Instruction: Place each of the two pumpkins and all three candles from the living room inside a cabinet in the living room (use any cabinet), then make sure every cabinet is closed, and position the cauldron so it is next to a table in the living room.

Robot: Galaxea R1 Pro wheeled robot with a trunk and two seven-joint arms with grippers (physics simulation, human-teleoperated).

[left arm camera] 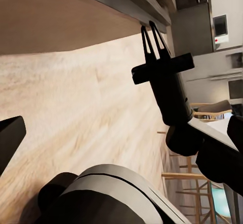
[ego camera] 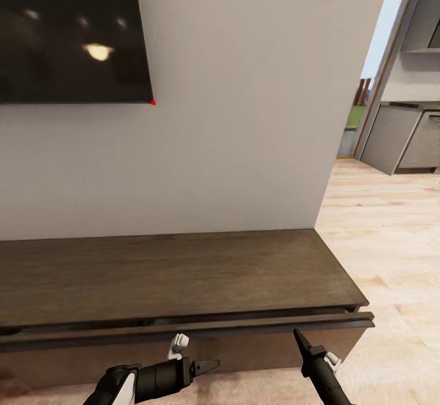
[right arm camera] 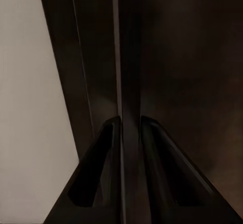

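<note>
My right pincer, fingers nearly pressed together, touches the slightly open drawer front near the cabinet's right corner. My left pincer hangs below that front, its spread hidden.

The left arm is a glossy black cylinder with a white shell panel near its rear and a small white bracket on top. It ends in the left gripper, a pair of slim, black, pointed fingers. The right arm is likewise black and carries a white fitting at its side. The right gripper has two thin black tapered fingers set on a black crossbar above a rounded black barrel, with hollowed, ridge-edged backs.
</note>
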